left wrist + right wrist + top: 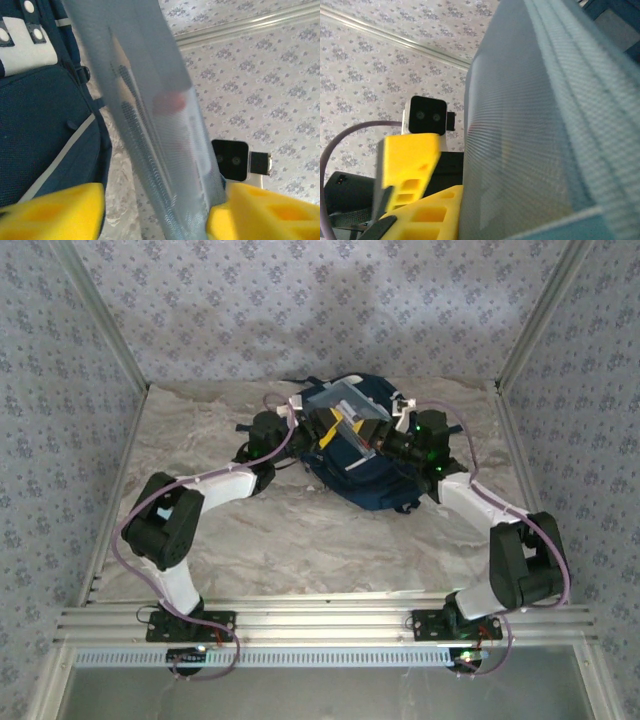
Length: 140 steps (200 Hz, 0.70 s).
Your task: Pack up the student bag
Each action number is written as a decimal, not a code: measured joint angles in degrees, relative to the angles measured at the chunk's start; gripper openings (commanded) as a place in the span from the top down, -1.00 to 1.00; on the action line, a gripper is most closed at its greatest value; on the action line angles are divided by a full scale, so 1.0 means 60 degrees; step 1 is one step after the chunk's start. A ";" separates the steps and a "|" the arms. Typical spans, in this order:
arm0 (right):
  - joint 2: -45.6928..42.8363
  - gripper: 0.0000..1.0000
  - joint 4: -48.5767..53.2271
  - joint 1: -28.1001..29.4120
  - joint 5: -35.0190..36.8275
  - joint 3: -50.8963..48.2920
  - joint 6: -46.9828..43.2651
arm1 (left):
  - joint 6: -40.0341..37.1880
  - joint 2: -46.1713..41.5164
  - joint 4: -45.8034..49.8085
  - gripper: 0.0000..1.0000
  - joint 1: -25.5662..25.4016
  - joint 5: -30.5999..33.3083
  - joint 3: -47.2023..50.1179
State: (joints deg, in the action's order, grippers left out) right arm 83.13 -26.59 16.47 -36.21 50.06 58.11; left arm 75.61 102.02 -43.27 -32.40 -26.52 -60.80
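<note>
The navy student bag point(372, 486) lies at the back middle of the table, and its white-striped side point(40, 130) is on the left of the left wrist view. A translucent grey mesh pouch point(346, 408) with pencils inside hangs tilted above it. My right gripper point(384, 445) is shut on the pouch's right end; the mesh point(530, 130) presses against its yellow finger point(427, 215), and the other finger is hidden. My left gripper point(327, 435) is open around the pouch's other end point(150, 110). The mesh touches the right finger, with a gap at the left finger point(55, 210).
Patterned walls and metal frame posts close in the marble-look table point(300, 540) on three sides. Dark straps point(250, 450) trail from the bag's left side. The right wrist's camera block point(230, 160) is close behind the pouch.
</note>
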 measured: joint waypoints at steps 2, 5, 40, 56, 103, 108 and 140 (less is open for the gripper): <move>-0.0022 0.62 0.0000 -0.0029 0.0004 -0.0022 0.0011 | 0.0000 0.0000 0.0004 -0.64 0.0000 -0.0004 0.0000; -0.0058 0.62 0.0007 -0.0055 0.0000 -0.0047 -0.0007 | 0.0007 0.0000 0.0029 -0.65 0.0000 0.0022 0.0000; -0.0769 0.63 0.0488 -0.0659 0.0004 -0.0357 -0.0266 | -0.0616 -0.0098 0.0772 -0.79 0.0000 0.0069 0.0000; -0.1228 0.63 0.1031 -0.1089 0.0004 -0.0430 -0.0565 | -0.1486 -0.0317 0.1883 -0.79 -0.0036 0.0146 -0.0073; -0.2830 0.64 0.3421 -0.2860 0.0368 -0.0535 -0.1814 | -0.5257 -0.0328 0.6648 -0.73 -0.0729 0.1228 -0.2419; -0.2969 0.64 0.3705 -0.3034 0.0430 -0.0539 -0.1956 | -0.5668 -0.0251 0.7082 -0.73 -0.0849 0.1377 -0.2758; -0.3519 0.66 0.5009 -0.4065 0.0579 -0.0783 -0.2514 | -0.7879 0.1060 0.9420 -0.60 -0.1555 0.2087 -0.5064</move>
State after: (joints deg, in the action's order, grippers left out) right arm 62.02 3.46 -7.92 -32.73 45.36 43.03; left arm 28.34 108.38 13.26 -41.74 -14.00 -91.18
